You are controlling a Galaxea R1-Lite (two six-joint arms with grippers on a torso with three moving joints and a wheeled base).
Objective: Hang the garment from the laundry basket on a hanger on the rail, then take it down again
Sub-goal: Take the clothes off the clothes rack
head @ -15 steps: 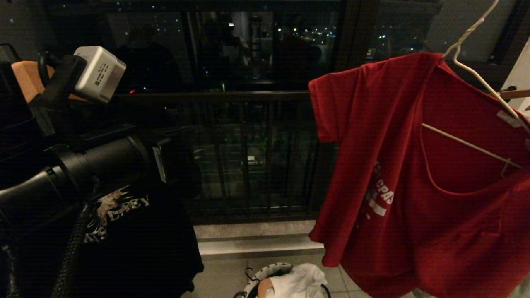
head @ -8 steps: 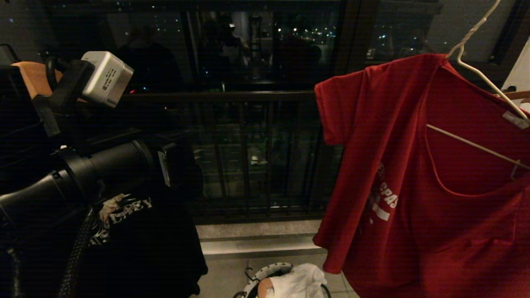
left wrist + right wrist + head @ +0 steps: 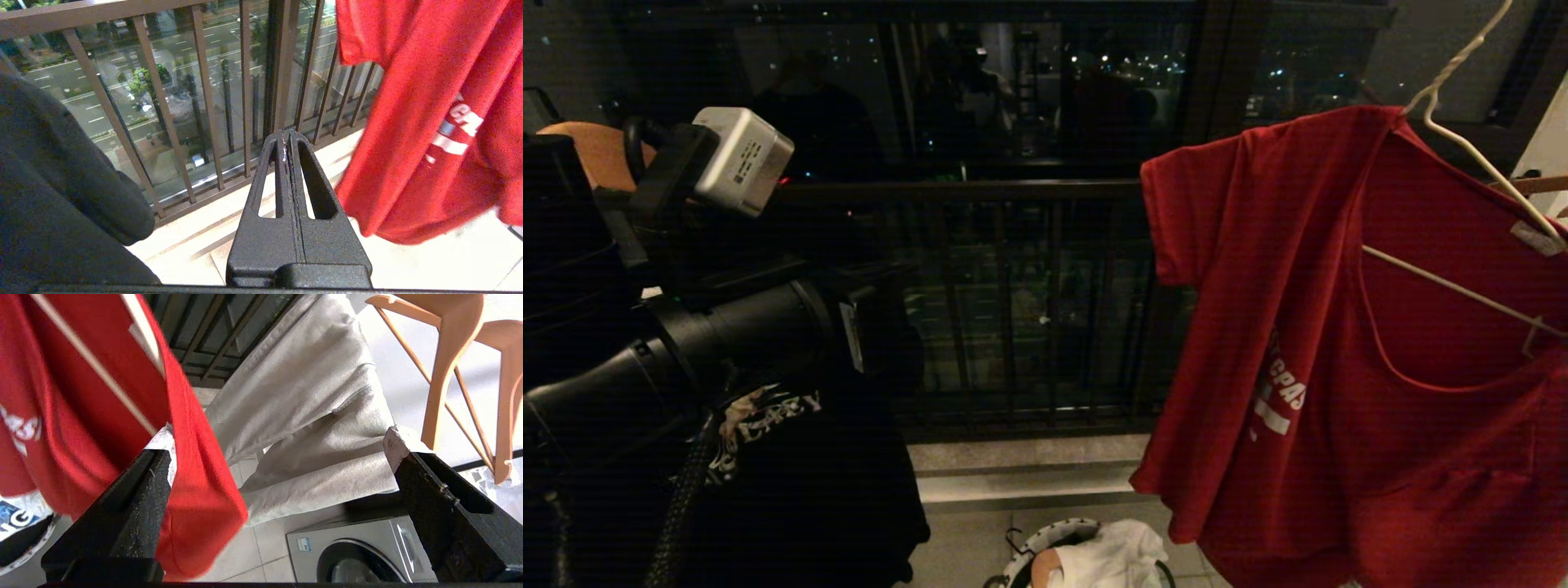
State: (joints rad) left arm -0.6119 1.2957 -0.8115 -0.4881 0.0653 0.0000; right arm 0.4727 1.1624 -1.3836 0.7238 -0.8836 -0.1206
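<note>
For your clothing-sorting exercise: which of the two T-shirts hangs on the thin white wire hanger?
The red T-shirt, on the wire hanger; the black printed T-shirt hangs apart, left.

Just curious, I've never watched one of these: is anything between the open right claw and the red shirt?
Nothing visible. The right end effector is open, and the red T-shirt hangs on the white wire hanger right beside one finger.

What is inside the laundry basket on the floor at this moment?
The laundry basket holds a crumpled white cloth, with something light brown beside it. The picture's lower edge cuts the basket off, so whatever lies beneath the cloth cannot be seen.
</note>
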